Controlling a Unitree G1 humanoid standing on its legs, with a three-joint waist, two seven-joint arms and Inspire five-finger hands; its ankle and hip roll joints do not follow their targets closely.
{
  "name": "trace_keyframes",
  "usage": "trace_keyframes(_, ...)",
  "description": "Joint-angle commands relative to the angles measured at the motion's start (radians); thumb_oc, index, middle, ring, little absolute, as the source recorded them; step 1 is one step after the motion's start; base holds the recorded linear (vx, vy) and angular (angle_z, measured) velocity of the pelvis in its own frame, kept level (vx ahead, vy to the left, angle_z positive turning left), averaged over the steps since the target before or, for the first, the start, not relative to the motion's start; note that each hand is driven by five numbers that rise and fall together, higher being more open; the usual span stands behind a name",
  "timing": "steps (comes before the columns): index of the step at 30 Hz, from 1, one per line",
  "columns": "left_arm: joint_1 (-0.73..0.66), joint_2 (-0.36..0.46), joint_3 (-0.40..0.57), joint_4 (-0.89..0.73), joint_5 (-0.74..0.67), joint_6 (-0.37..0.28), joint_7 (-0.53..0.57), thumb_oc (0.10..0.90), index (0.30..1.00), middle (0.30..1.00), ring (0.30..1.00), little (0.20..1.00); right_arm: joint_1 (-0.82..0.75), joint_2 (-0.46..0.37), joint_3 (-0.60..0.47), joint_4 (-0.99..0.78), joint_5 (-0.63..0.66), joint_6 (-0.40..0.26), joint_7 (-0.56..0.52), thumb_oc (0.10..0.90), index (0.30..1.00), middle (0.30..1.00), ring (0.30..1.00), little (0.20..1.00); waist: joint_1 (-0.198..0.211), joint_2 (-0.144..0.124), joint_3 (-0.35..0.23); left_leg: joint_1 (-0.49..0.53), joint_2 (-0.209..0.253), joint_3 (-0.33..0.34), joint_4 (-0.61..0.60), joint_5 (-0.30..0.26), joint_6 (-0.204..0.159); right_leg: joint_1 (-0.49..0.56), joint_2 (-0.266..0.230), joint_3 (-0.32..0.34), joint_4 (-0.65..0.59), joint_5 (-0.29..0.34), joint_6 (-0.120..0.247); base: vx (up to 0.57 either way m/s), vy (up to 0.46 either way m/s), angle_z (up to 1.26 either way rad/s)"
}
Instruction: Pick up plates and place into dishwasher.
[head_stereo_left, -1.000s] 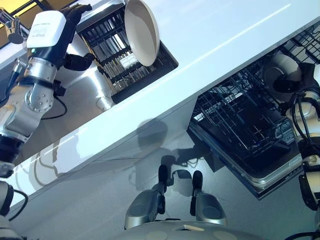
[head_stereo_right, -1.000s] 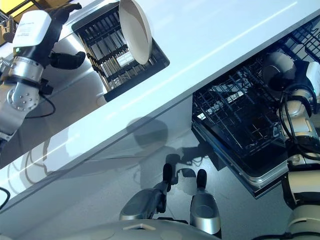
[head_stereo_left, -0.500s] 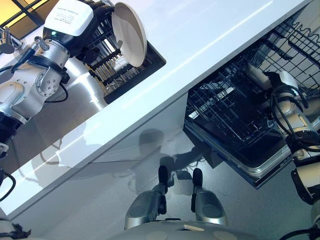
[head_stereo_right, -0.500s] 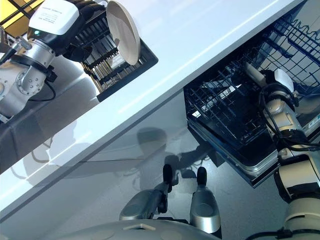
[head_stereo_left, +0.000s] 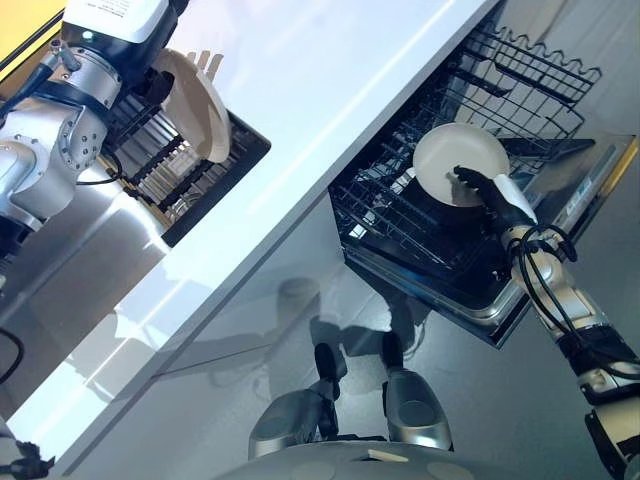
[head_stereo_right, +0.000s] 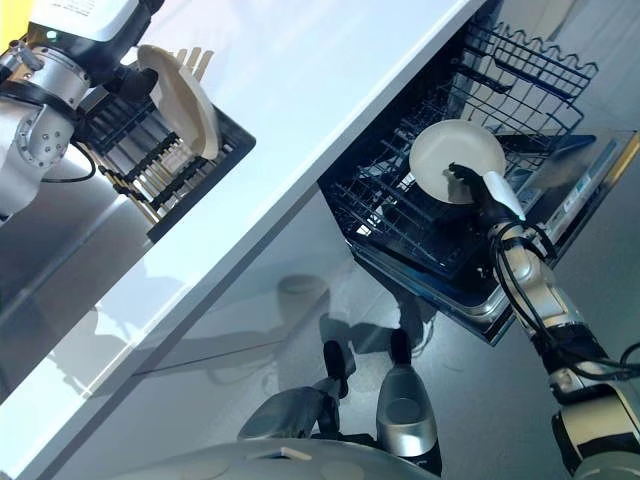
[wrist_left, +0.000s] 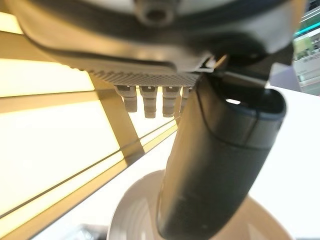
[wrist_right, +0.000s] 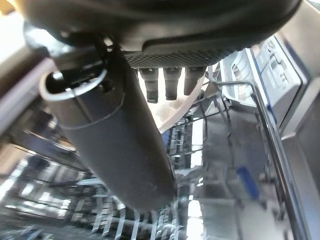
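White plate (head_stereo_left: 461, 164) sits over the dishwasher's lower rack (head_stereo_left: 420, 225), released, with the right hand (head_stereo_left: 490, 190) open over it. Beige plate (head_stereo_left: 196, 102) stands in the drying rack (head_stereo_right: 160, 160) on the worktop (head_stereo_left: 330, 70), the left hand (head_stereo_left: 160, 85) open at its edge.

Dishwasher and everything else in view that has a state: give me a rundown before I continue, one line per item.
Dishwasher: door open, lower rack pulled out.
White plate: over the lower rack, let go by the right hand.
Cream plate: on edge at the drying rack on the counter, not gripped by the left hand.
Right hand: open at the white plate.
Left hand: open at the cream plate.
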Motion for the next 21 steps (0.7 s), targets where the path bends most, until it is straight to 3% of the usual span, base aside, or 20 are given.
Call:
trace_keyframes(1, -0.066, 0.132, 0.108, 0.068, 0.09, 0.01, 0.04, 0.8, 0.9, 0.9, 0.9, 0.9, 0.08, -0.025, -0.114, -0.075, 0.05, -0.071, -0.003, 0.8, 0.9, 0.9, 0.9, 0.9, -0.028, 0.013, -0.111, 0.006, -0.079, -0.007, 0.057, -0.157, 0.017, -0.071, 0.047, 0.026, 0.154, -0.11, 0.066, -0.01, 0.099, -0.15)
trace_keyframes(4, -0.036, 0.132, 0.111, 0.068, 0.116, 0.011, -0.048, 0.8, 0.9, 0.9, 0.9, 0.9, 0.111, -0.026, -0.153, -0.128, 0.08, -0.085, 0.006, 0.8, 0.9, 0.9, 0.9, 0.9, -0.037, 0.016, -0.115, 0.009, -0.081, 0.002, 0.051, -0.158, 0.019, -0.074, 0.047, 0.038, 0.15, -0.102, 0.074, -0.01, 0.089, -0.13)
trace_keyframes(5, -0.017, 0.126, 0.112, 0.073, 0.146, 0.026, -0.116, 0.704, 0.818, 0.818, 0.818, 0.804, 0.118, -0.026, -0.168, -0.148, 0.089, -0.094, 0.005, 0.8, 0.9, 0.9, 0.9, 0.9, -0.041, 0.016, -0.116, 0.01, -0.083, 0.004, 0.048, -0.159, 0.02, -0.076, 0.048, 0.043, 0.149, -0.098, 0.077, -0.01, 0.081, -0.17)
trace_keyframes(6, 0.001, 0.12, 0.111, 0.084, 0.186, 0.028, -0.188, 0.358, 0.521, 0.521, 0.521, 0.458, 0.121, -0.03, -0.181, -0.166, 0.098, -0.099, 0.009, 0.8, 0.9, 0.9, 0.9, 0.9, -0.044, 0.018, -0.115, 0.011, -0.084, 0.004, 0.048, -0.16, 0.021, -0.077, 0.048, 0.048, 0.148, -0.096, 0.08, -0.02, 0.087, -0.16)
trace_keyframes(7, 0.013, 0.12, 0.107, 0.093, 0.197, 0.042, -0.235, 0.339, 0.505, 0.505, 0.505, 0.439, 0.121, -0.033, -0.189, -0.177, 0.109, -0.102, 0.013, 0.8, 0.9, 0.9, 0.9, 0.9, -0.046, 0.019, -0.115, 0.012, -0.085, 0.004, 0.048, -0.16, 0.021, -0.077, 0.049, 0.05, 0.147, -0.093, 0.081, -0.03, 0.091, -0.12)
trace_keyframes(8, 0.035, 0.112, 0.102, 0.128, 0.26, 0.03, -0.358, 0.331, 0.498, 0.498, 0.498, 0.431, 0.113, -0.043, -0.211, -0.201, 0.129, -0.109, 0.01, 0.8, 0.9, 0.9, 0.9, 0.9, -0.05, 0.02, -0.114, 0.013, -0.087, 0.006, 0.049, -0.163, 0.021, -0.079, 0.048, 0.055, 0.146, -0.089, 0.084, -0.02, 0.07, -0.06)
trace_keyframes(9, 0.039, 0.111, 0.1, 0.136, 0.263, 0.034, -0.378, 0.325, 0.493, 0.493, 0.493, 0.425, 0.108, -0.046, -0.213, -0.206, 0.13, -0.111, 0.007, 0.8, 0.9, 0.9, 0.9, 0.9, -0.051, 0.022, -0.113, 0.013, -0.087, 0.006, 0.05, -0.163, 0.021, -0.08, 0.048, 0.056, 0.147, -0.087, 0.085, -0.03, 0.066, -0.05)
trace_keyframes(10, 0.044, 0.112, 0.09, 0.148, 0.275, 0.033, -0.415, 0.213, 0.396, 0.396, 0.396, 0.313, 0.097, -0.051, -0.217, -0.213, 0.129, -0.115, 0.0, 0.8, 0.9, 0.9, 0.9, 0.9, -0.052, 0.023, -0.111, 0.013, -0.088, 0.006, 0.052, -0.164, 0.021, -0.081, 0.049, 0.058, 0.147, -0.085, 0.085, -0.03, 0.047, -0.12)
trace_keyframes(11, 0.047, 0.115, 0.077, 0.162, 0.288, 0.021, -0.486, 0.213, 0.396, 0.396, 0.396, 0.313, 0.086, -0.065, -0.229, -0.23, 0.131, -0.119, -0.01, 0.8, 0.9, 0.9, 0.9, 0.9, -0.053, 0.025, -0.11, 0.014, -0.09, 0.005, 0.054, -0.166, 0.021, -0.079, 0.049, 0.059, 0.143, -0.085, 0.086, -0.03, 0.047, -0.19)
trace_keyframes(12, 0.045, 0.117, 0.071, 0.163, 0.285, 0.023, -0.503, 0.141, 0.335, 0.335, 0.335, 0.241, 0.083, -0.07, -0.232, -0.237, 0.126, -0.124, -0.02, 0.8, 0.9, 0.9, 0.9, 0.9, -0.053, 0.026, -0.11, 0.014, -0.09, 0.005, 0.054, -0.165, 0.021, -0.078, 0.049, 0.06, 0.142, -0.084, 0.086, -0.02, 0.037, -0.18)
trace_keyframes(15, 0.038, 0.11, 0.045, 0.206, 0.303, -0.002, -0.575, 0.1, 0.3, 0.3, 0.3, 0.2, 0.061, -0.1, -0.25, -0.263, 0.132, -0.136, -0.044, 0.8, 0.9, 0.9, 0.9, 0.9, -0.052, 0.026, -0.116, 0.014, -0.092, 0.001, 0.055, -0.167, 0.022, -0.07, 0.051, 0.06, 0.125, -0.084, 0.086, -0.01, 0.023, -0.1)
trace_keyframes(21, 0.044, 0.087, 0.018, 0.265, 0.338, -0.039, -0.552, 0.1, 0.3, 0.3, 0.3, 0.2, 0.025, -0.112, -0.261, -0.292, 0.195, -0.143, -0.06, 0.8, 0.9, 0.9, 0.9, 0.9, -0.042, 0.016, -0.127, 0.011, -0.093, -0.008, 0.057, -0.167, 0.023, -0.062, 0.056, 0.058, 0.111, -0.084, 0.083, 0.0, -0.001, -0.01)
